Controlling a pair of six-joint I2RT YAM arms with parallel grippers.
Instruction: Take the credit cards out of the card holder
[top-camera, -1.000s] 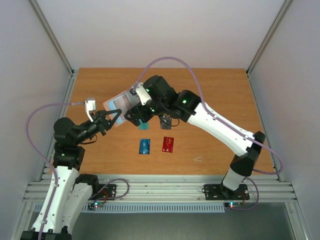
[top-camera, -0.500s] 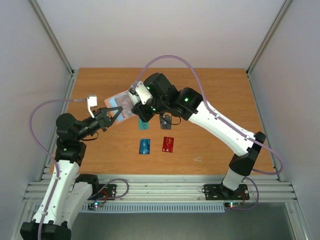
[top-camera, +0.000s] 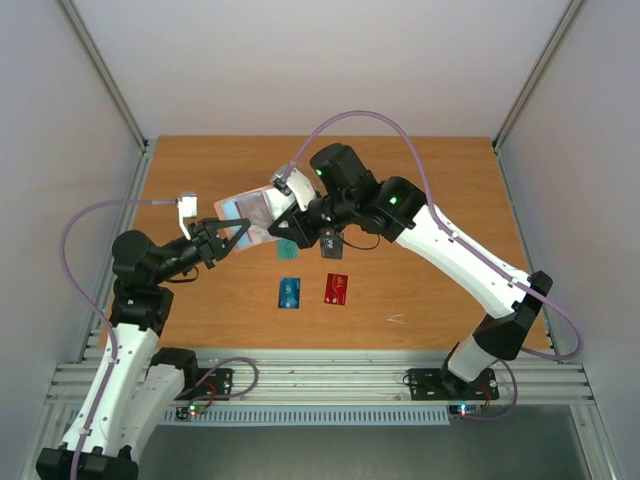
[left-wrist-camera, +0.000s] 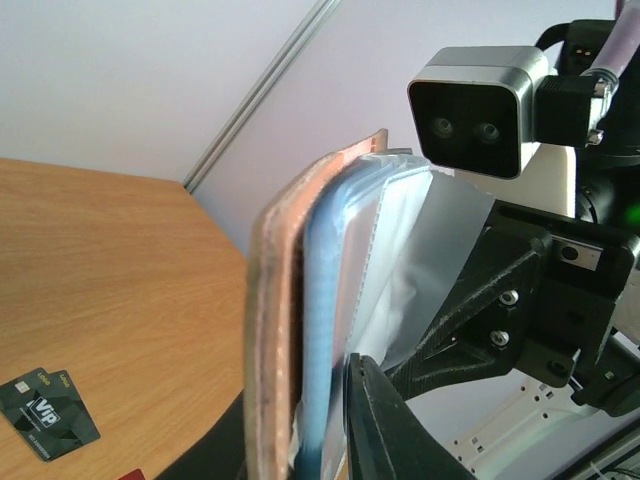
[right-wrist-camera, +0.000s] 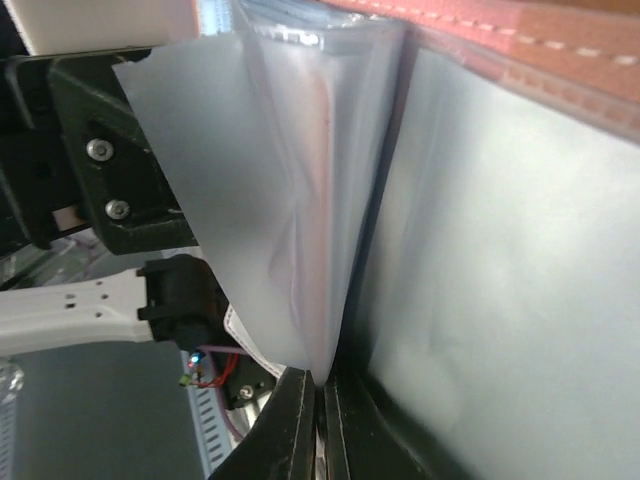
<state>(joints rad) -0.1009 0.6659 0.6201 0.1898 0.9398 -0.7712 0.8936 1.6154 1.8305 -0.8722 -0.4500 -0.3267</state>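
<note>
1. Card holder hangs in the air between the two arms. It is over the left half of the table, nearer the far edge than the near one.
2. We see the left gripper closed on the card holder's lower edge, one finger against the pink cover and one against the inner sleeves. How firmly it presses we cannot tell.
3. The right gripper has its fingertips pressed together on a clear sleeve of the holder.
4. We count five cards on the table. The blue card and the red card lie side by side toward the near edge. The two overlapping black cards and the teal card lie just beyond them, under the right arm.
5. We judge the step in hand to be drawing that sleeve open to check for anything left inside. To do it well, we pull gently away from the spine so the thin plastic does not tear. The left grip should hold steady, and the holder should stay above the table so a slipping card lands there.
6. The sleeves are cloudy, so we cannot tell whether any pocket holds another card. A faint reddish line in the right wrist view may be only the cover showing through. The right arm partly covers the teal card.
</note>
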